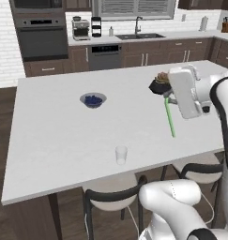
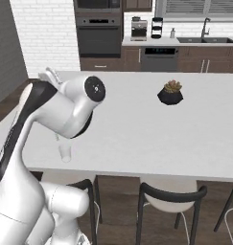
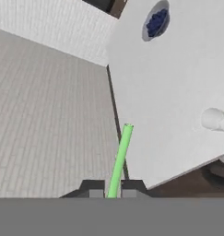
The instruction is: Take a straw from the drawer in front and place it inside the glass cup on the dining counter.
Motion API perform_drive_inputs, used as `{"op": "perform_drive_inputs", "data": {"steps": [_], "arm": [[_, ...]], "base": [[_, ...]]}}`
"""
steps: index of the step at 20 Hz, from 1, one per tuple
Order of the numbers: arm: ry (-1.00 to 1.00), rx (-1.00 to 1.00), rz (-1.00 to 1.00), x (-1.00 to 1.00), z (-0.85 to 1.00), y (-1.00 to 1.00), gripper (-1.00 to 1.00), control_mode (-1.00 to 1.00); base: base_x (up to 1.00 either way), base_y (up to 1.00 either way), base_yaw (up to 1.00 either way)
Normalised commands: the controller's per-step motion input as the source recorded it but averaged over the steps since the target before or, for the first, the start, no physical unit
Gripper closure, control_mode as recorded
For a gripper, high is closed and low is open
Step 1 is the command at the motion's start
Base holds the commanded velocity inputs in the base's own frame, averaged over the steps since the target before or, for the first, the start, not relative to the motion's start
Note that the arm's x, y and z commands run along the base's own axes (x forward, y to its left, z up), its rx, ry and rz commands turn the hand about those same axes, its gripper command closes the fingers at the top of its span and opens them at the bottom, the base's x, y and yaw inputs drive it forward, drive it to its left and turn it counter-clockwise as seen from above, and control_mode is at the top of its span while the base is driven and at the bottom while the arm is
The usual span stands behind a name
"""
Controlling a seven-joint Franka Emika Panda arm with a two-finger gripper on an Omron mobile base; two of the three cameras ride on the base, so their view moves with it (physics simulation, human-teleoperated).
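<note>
The light green straw (image 1: 170, 118) hangs in mid-air above the white dining counter (image 1: 54, 140), its upper end at the gripper (image 3: 112, 192) and its length sloping down toward the surface. In the hand view the straw (image 3: 119, 161) rises from between the two dark finger tips, the jaws pinching it at its base with the tips close on either side. The free end stops short of the surface and is not touching it.

The glass cup (image 1: 121, 155) stands upright on the surface near the counter's front edge, well apart from the straw and to the side of it nearer the grey bowl (image 1: 93, 100). In the right base view the cup (image 2: 65, 153) shows just below the arm's white elbow. In the hand view the cup (image 3: 216, 120) appears as a pale blur on the white top.

The bowl, holding something dark blue, sits farther back on the surface from the cup. A dark pot with a small plant (image 2: 170, 94) rests on the surface behind the straw. Dark-framed chairs (image 2: 171, 201) are tucked under the counter's front edge.
</note>
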Motion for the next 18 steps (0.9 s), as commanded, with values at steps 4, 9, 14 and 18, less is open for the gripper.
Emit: {"op": "perform_drive_inputs", "data": {"steps": [4,9,14,18], "arm": [[0.00,0.27,0.03,0.00,-0.09,0.60,1.00,-1.00],[0.00,0.25,0.02,0.25,-0.33,0.10,1.00,-1.00],[0.00,0.06,0.00,0.64,-0.39,0.00,1.00,-1.00],[0.00,0.00,0.00,0.58,-0.36,0.00,1.00,-1.00]], "base": [[0.00,0.00,0.00],[0.00,0.00,0.00],[0.00,0.00,0.00],[0.00,0.00,0.00]]}}
